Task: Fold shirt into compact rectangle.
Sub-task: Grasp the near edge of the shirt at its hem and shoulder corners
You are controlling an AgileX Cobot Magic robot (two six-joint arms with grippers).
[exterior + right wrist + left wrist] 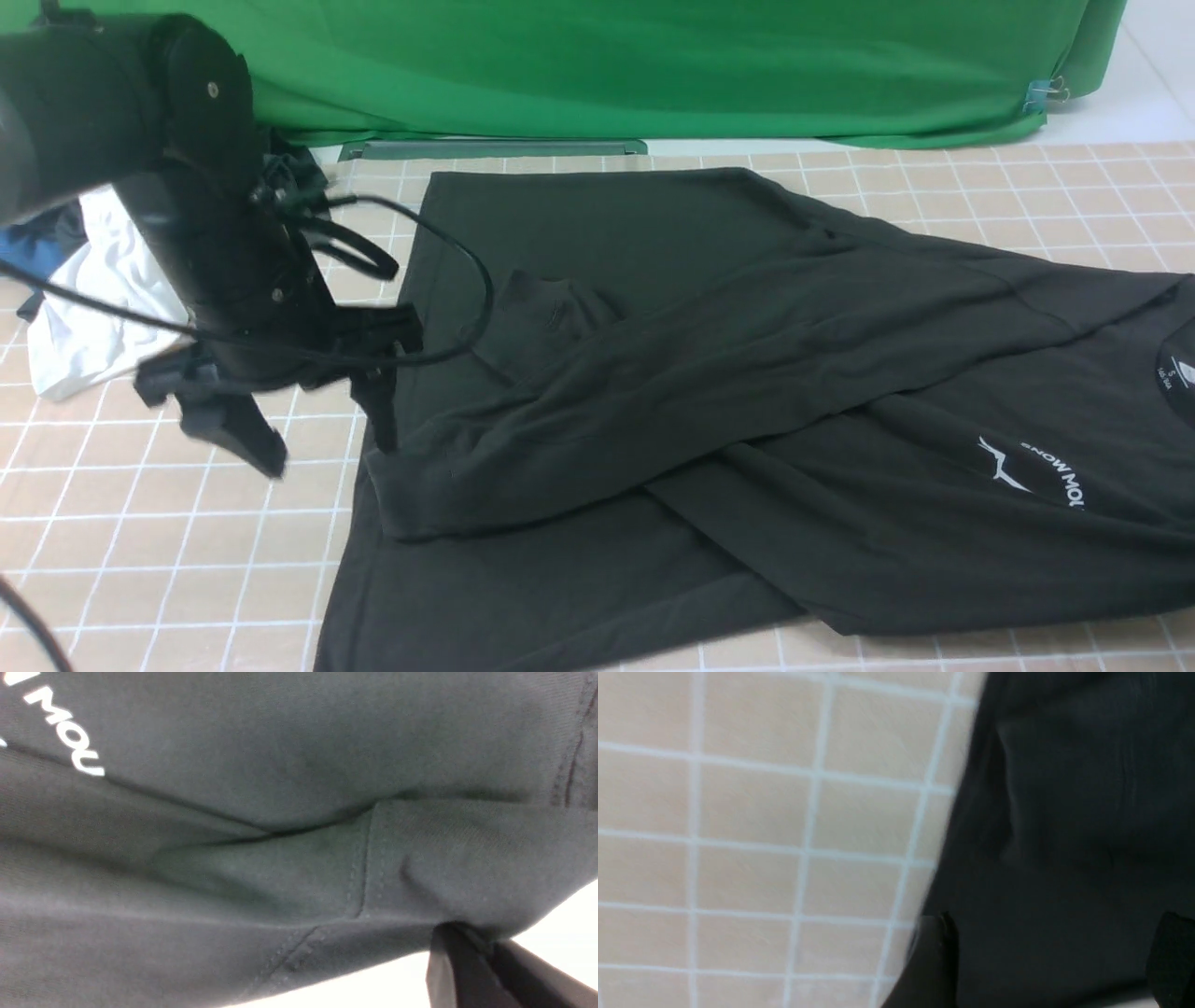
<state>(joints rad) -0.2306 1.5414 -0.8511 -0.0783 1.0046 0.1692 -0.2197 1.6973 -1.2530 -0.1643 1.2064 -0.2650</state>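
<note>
Noting shirt spread over table. Finding left tool wide apart, empty, over its edge; right tool clamped onto shirt.

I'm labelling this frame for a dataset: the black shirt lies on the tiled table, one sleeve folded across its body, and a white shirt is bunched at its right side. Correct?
Not quite. The white shirt is bunched on the left side, as the front view shows. The rest holds: the black shirt lies on the tiled table with one sleeve folded across its body.
</note>
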